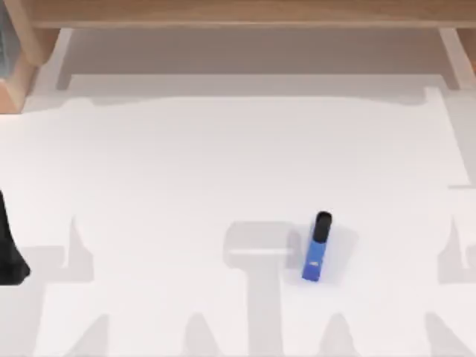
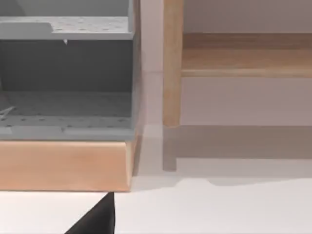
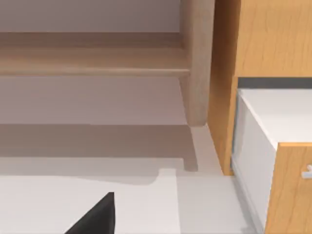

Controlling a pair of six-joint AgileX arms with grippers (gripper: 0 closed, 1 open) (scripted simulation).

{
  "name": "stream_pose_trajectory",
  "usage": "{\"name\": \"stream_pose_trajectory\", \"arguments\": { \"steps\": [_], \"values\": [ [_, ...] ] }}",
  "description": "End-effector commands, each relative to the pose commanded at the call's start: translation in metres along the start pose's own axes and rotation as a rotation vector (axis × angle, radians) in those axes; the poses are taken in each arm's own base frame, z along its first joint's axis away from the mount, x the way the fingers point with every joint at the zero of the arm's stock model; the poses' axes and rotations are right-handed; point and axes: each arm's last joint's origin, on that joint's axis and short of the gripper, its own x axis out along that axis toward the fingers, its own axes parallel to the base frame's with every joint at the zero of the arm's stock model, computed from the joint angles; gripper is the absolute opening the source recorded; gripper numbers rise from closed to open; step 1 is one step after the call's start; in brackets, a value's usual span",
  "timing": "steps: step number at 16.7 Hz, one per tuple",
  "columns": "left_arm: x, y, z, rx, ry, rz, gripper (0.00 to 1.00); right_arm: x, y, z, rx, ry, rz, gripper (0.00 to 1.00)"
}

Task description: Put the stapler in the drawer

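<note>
Stapler, one narrow bright blue bar with a black end (image 1: 317,248), lay on the white counter (image 1: 186,163) in the top view; the right wrist view showed one open wooden drawer (image 3: 278,161). Whether either arm's fingers were open, I could not tell.

We see bright, even, glare-free light on the white table (image 1: 186,163); soft grey shadows fall toward six o'clock, one beside the stapler (image 1: 317,247), edges slightly blurred.

A plain white table (image 1: 186,171) is bordered at its far edge by a light wooden frame (image 1: 238,13), with a grey shelved wooden cabinet (image 2: 66,97) at its left far corner.
</note>
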Motion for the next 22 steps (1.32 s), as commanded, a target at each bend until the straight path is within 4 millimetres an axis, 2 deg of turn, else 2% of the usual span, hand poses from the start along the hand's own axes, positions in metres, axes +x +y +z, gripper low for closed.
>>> {"name": "stream_pose_trajectory", "arguments": {
  "steps": [5,9,12,14,17,20,22],
  "values": [
    [0.0,0.0,0.0,0.0,0.0,0.0,1.0,0.001,0.0,0.009,0.028,0.031,-0.01,1.0],
    [0.0,0.0,0.0,0.0,0.0,0.0,1.0,0.008,0.0,0.038,0.125,0.141,-0.036,1.0],
    [0.0,0.0,0.0,0.0,0.0,0.0,1.0,0.024,0.003,0.068,0.226,0.271,-0.056,1.0],
    [0.0,0.0,0.0,0.0,0.0,0.0,1.0,0.043,0.008,0.088,0.294,0.376,-0.068,1.0],
    [0.0,0.0,0.0,0.0,0.0,0.0,1.0,0.081,0.023,0.11,0.383,0.563,-0.079,1.0],
    [0.0,0.0,0.0,0.0,0.0,0.0,1.0,0.126,0.052,0.116,0.436,0.781,-0.086,1.0],
    [0.0,0.0,0.0,0.0,0.0,0.0,1.0,0.155,0.079,0.11,0.445,0.935,-0.094,1.0]
  ]
}}
